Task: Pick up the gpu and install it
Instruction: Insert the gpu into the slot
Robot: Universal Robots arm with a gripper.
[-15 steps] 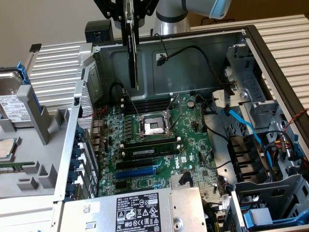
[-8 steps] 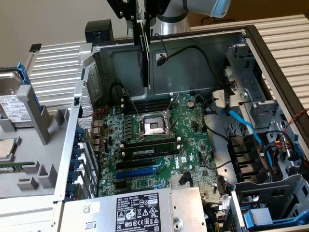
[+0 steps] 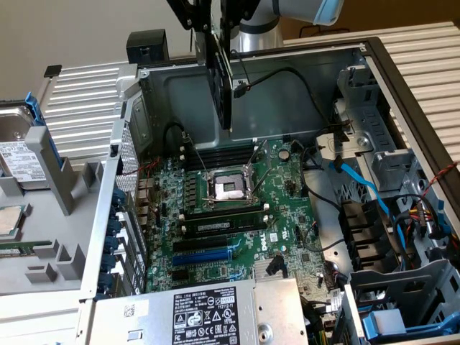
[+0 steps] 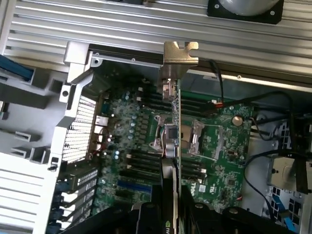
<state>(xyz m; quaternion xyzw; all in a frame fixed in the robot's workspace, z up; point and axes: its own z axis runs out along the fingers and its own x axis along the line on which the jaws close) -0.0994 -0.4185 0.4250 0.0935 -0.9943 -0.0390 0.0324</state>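
As the tool clamps the gpu above the motherboard, this card (stiff, light, fragile) seems best held edgewise.

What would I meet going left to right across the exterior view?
Silver hard drive → perforated grey metal grille → flat black gpu hanging upright → light blue flat cable → red and black wire bundle.

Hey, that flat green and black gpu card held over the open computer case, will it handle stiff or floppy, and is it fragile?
Probably stiff: the flat green-and-black gpu card hangs straight from the gripper, no sag. Likely fragile, with bare circuit board showing. Gripped only at its top, it might twist if bumped against the grey metal case.
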